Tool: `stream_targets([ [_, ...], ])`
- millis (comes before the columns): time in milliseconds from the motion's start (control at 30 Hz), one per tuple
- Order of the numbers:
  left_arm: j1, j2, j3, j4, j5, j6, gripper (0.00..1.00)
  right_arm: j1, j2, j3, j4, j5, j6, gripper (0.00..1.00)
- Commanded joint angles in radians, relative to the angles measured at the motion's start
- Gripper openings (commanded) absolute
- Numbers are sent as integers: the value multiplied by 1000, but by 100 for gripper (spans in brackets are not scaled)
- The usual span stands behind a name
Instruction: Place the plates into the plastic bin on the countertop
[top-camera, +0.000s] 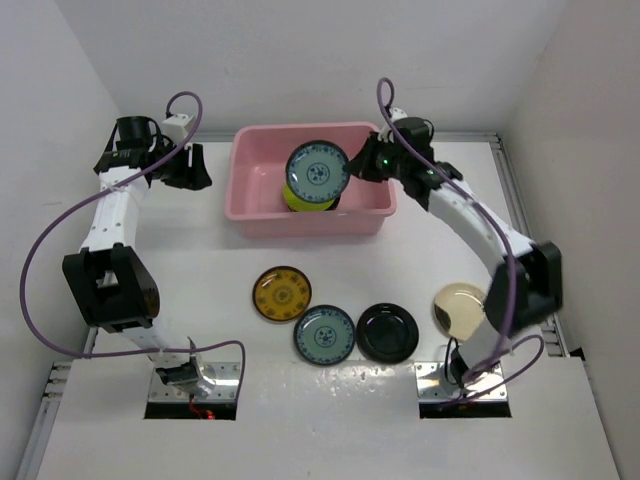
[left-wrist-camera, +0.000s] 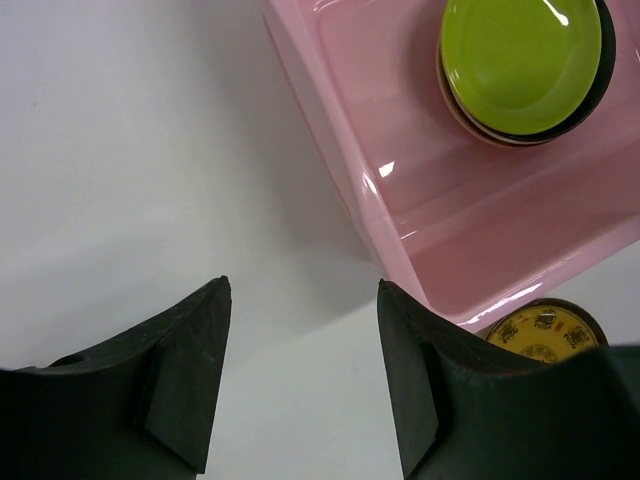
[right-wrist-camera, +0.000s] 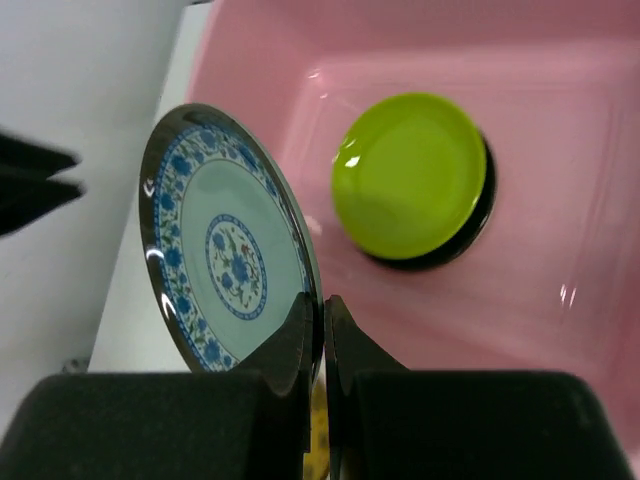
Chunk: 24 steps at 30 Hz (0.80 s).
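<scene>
Your right jaws pinch a blue plate (right-wrist-camera: 225, 250) by its rim over the bin (top-camera: 310, 222), stack (right-wrist-camera: 432, 258) under the lime plate (right-wrist-camera: 410, 175) mostly hidden, cream plate (top-camera: 455, 308) on the desk (top-camera: 200, 280) part-covered by your right arm (top-camera: 470, 215), left jaws wide beside the bin.

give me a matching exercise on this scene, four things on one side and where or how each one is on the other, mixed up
Things:
1. tilted blue-grey plate
2. lime green plate
3. yellow-brown plate
4. left gripper

States:
A. open, above bare countertop beside the pink bin
B. on top of the stack inside the bin
C. pinched by its edge in the right gripper, over the bin
D. flat on the countertop, outside the bin

Pairs: 1-C, 2-B, 3-D, 4-A
</scene>
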Motion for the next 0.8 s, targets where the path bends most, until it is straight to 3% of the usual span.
stream_targets([
  [0, -8, -8, 21, 20, -18, 2, 63, -28, 160, 142, 76, 6, 26, 0],
  [133, 2, 42, 45, 20, -28, 2, 63, -38, 430, 347, 18, -17, 35, 0],
  [267, 2, 72, 84, 20, -28, -7, 63, -55, 571, 433, 50, -19, 62, 0],
  [500, 11, 121, 95, 20, -28, -7, 63, -74, 672, 517, 44, -19, 76, 1],
  [533, 11, 131, 95, 20, -28, -7, 63, -75, 681, 520, 36, -22, 70, 5],
  [567, 11, 132, 95, 20, -28, -7, 63, -71, 691, 522, 29, -34, 70, 21],
  [633, 11, 142, 104, 20, -28, -7, 63, -68, 699, 517, -13, -39, 47, 41],
  [667, 11, 142, 104, 20, -28, -7, 63, -60, 705, 513, -28, -31, 38, 60],
  [767, 11, 164, 125, 20, -28, -7, 63, -46, 727, 514, -94, 12, -20, 74],
])
